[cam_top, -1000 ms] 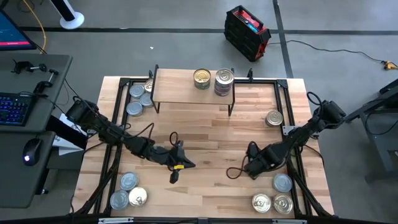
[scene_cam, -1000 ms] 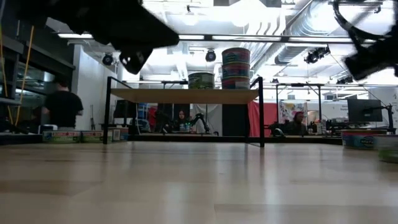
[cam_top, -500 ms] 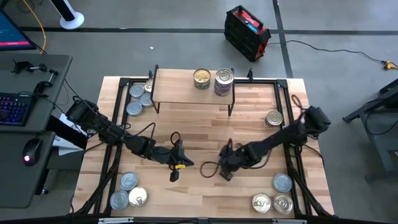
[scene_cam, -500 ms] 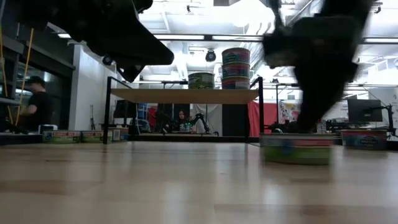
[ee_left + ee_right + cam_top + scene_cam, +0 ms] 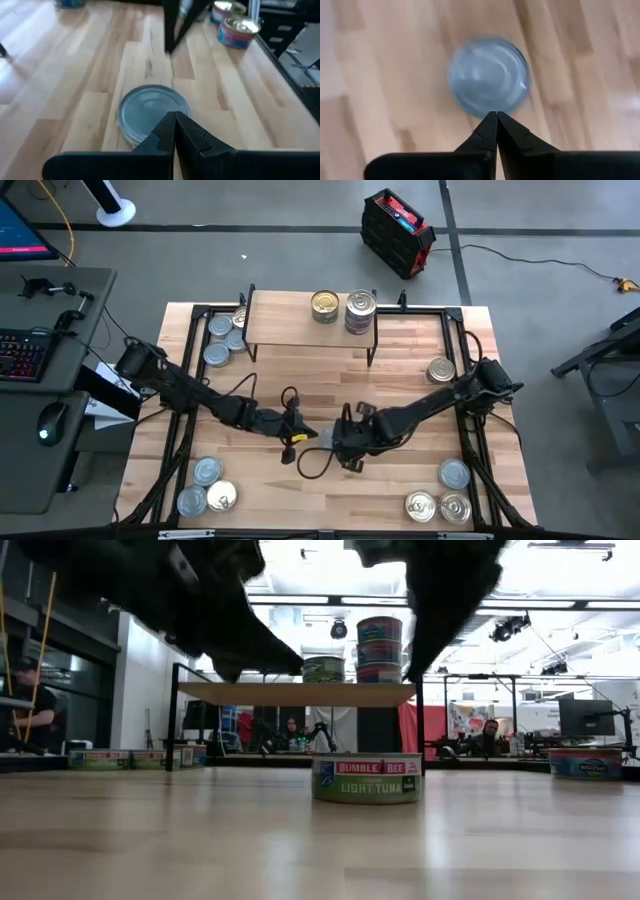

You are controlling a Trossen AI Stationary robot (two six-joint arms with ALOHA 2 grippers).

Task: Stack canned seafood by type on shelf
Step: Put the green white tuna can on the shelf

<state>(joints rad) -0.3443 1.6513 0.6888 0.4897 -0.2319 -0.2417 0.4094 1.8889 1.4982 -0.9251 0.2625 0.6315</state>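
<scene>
Both grippers crowd one silver-lidded tuna tin (image 5: 322,436) out in the open wood of the tabletop (image 5: 400,350), well in front of the shelf (image 5: 290,330). Right gripper (image 5: 493,120) has its two fingers pressed tip to tip, holding nothing, nosed just past the tin's rim and looking straight down on the lid. Left gripper (image 5: 174,120) is pinched together the same way and empty, hanging right beside the tin on its other side.

From table height the tin (image 5: 366,778) sits flat on the wood, label reading light tuna, with dark arm shapes above it, so it looks parked between the arms, maybe so the left one can take it over. That is only my guess.

Behind it, on the shelf, a gold-lidded tin (image 5: 324,304) stands alone and a silver-lidded stack (image 5: 360,310) rises just beside it. Going by the label, this one belongs with the gold-lidded tin.

More tins wait in clusters beside the shelf's left end (image 5: 220,340) and far from it at the table's two near corners (image 5: 207,488).

Neither gripper can grasp until it opens wide.
</scene>
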